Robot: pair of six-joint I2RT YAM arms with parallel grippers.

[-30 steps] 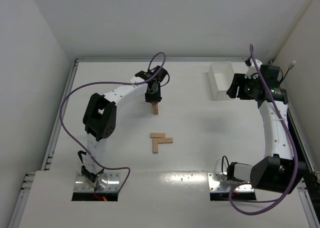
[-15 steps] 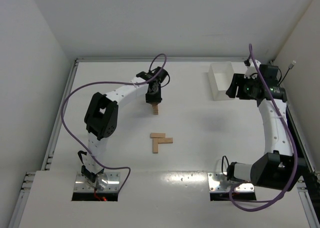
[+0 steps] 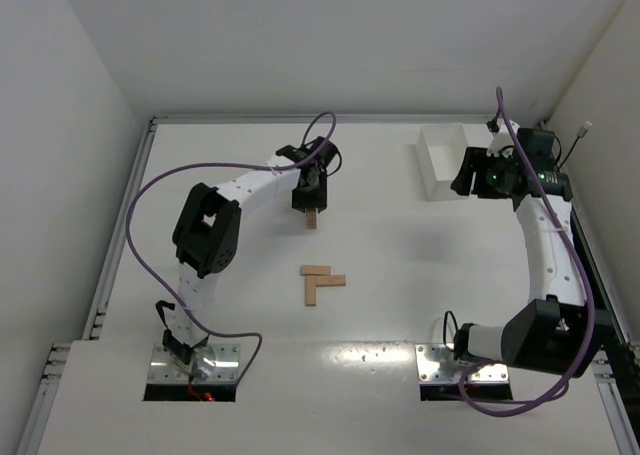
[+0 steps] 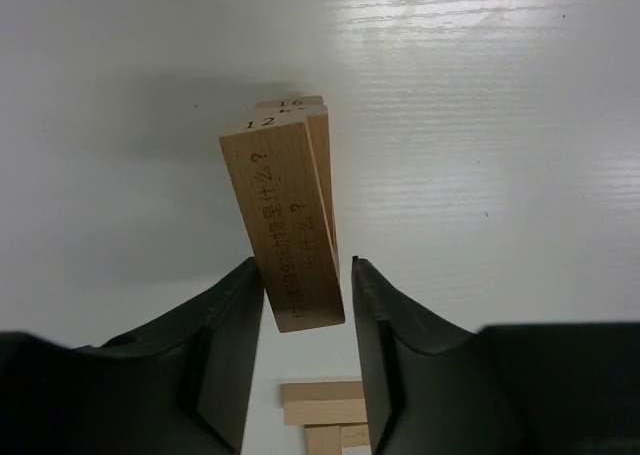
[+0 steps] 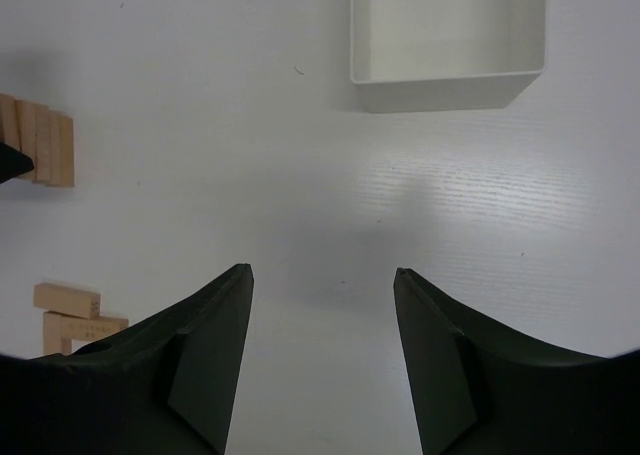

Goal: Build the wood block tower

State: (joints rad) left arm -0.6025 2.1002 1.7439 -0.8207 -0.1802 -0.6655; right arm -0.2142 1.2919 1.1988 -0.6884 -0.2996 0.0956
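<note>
The tower (image 3: 311, 218) is a short stack of tan wood blocks at the middle back of the table. In the left wrist view its top block (image 4: 285, 215) lies between my fingers. My left gripper (image 3: 309, 201) straddles that top block, with a thin gap at the right finger (image 4: 372, 315), so it is slightly open. The tower also shows at the left edge of the right wrist view (image 5: 45, 140). Three loose wood blocks (image 3: 322, 280) lie in an L shape nearer the bases, and show in the left wrist view (image 4: 325, 410). My right gripper (image 5: 322, 275) is open and empty over bare table.
A white rectangular plastic bin (image 3: 445, 128) stands at the back right, just left of my right gripper (image 3: 468, 175), and shows in the right wrist view (image 5: 450, 90). The loose blocks also show low in the right wrist view (image 5: 68, 310). Walls enclose the table.
My left gripper has moved down slightly while the tower stays put. The right arm has barely moved.
</note>
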